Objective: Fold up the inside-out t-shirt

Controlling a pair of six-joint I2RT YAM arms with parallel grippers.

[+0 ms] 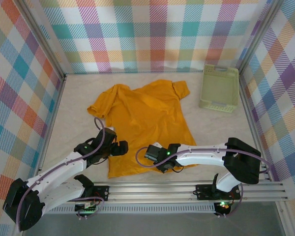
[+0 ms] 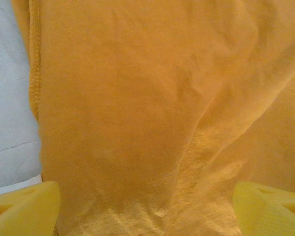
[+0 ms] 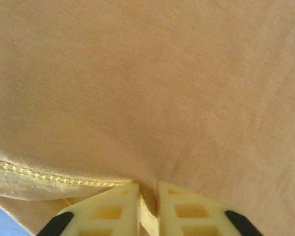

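The mustard-yellow t-shirt (image 1: 147, 115) lies spread on the table, collar and sleeves toward the back, no print showing. My right gripper (image 1: 150, 153) sits at its near hem, closing on a pinch of fabric. In the right wrist view the two yellow fingers (image 3: 108, 211) of that gripper (image 3: 148, 206) are closing around a fold of the t-shirt (image 3: 162, 88) just beside the stitched hem (image 3: 39, 174). My left gripper (image 1: 120, 147) hovers at the shirt's near-left edge. In the left wrist view this gripper (image 2: 147, 216) stands wide open over the cloth (image 2: 137, 98), nothing between its fingertips (image 2: 24, 209).
A pale green plastic basket (image 1: 219, 88) stands at the back right, apart from the shirt. Checked walls close in the table on three sides. Bare tabletop (image 2: 10, 98) shows left of the shirt's side seam.
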